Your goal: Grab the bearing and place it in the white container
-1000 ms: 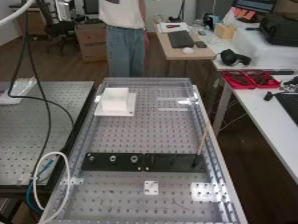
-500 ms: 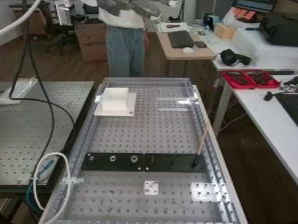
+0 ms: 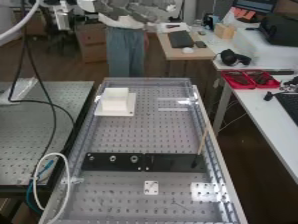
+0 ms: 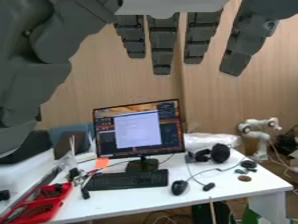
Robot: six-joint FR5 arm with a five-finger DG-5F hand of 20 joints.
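Observation:
High over the far end of the bench, at the top of the high view, is the hand [image 3: 133, 10], well away from the bench things. From the wrist, the hand [image 4: 163, 42] shows straight, spread fingers and a thumb at the side, with nothing between them. Three small round metal parts sit in a row on the black plate; the largest ring, which looks like the bearing [image 3: 134, 159], is nearest the plate's middle. A white block-shaped container [image 3: 115, 100] stands on a white base at the bench's far left.
A thin wooden stick [image 3: 202, 142] leans up from the black plate's right part. A small white plate [image 3: 151, 187] lies nearer on the perforated bench [image 3: 126, 135]. White and black cables hang at the left. A side table [image 3: 263, 107] holds red trays [image 3: 250, 79] and a keyboard.
The hand and arm have come into the top of the high view, then shifted slightly left. The white cable at the upper left has swung lower. The bearing and container have stayed still.

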